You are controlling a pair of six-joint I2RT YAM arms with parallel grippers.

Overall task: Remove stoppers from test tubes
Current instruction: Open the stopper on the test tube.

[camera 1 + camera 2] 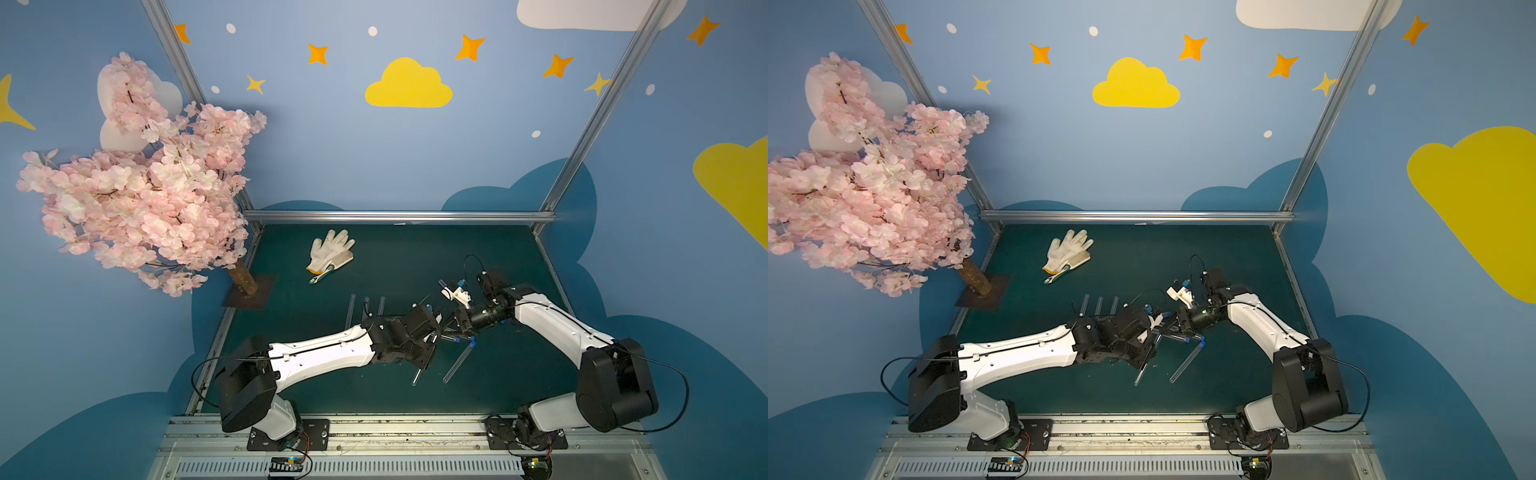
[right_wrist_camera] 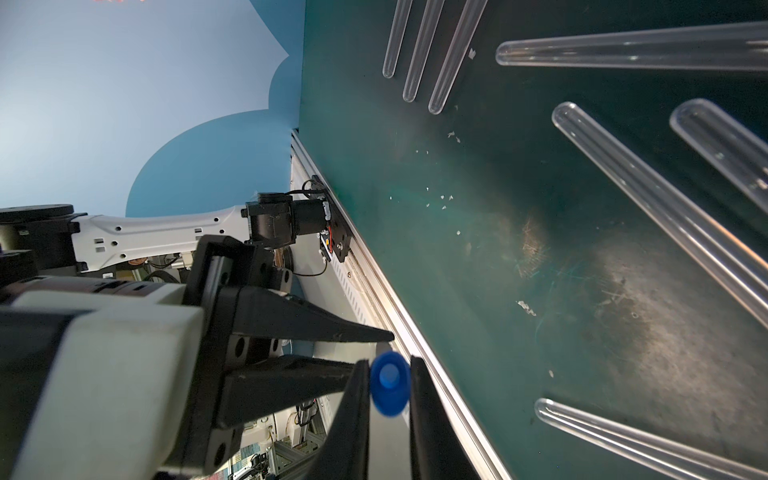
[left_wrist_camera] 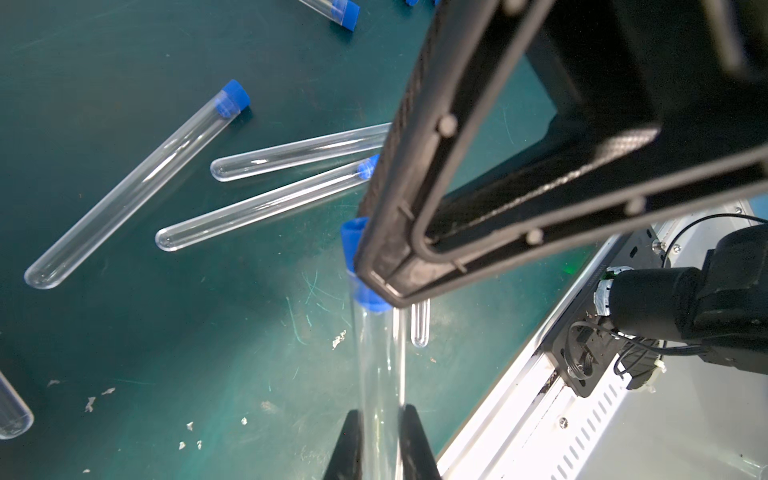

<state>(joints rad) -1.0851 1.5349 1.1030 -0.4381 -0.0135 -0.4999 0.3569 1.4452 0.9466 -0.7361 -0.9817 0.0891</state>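
Right pincer (image 2: 390, 362) on stopper (image 2: 388, 390) in tube (image 3: 380, 365).

Demo booth, painted-sky walls (image 1: 374, 166), aluminium frame (image 1: 399, 216)

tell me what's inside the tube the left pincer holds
The tube looks empty along its body. A blue stopper plugs its mouth, pinched by the right pincer. That pincer's finger hides how deep the plug sits.

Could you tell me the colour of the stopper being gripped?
Stopper: bright blue; right wrist view.
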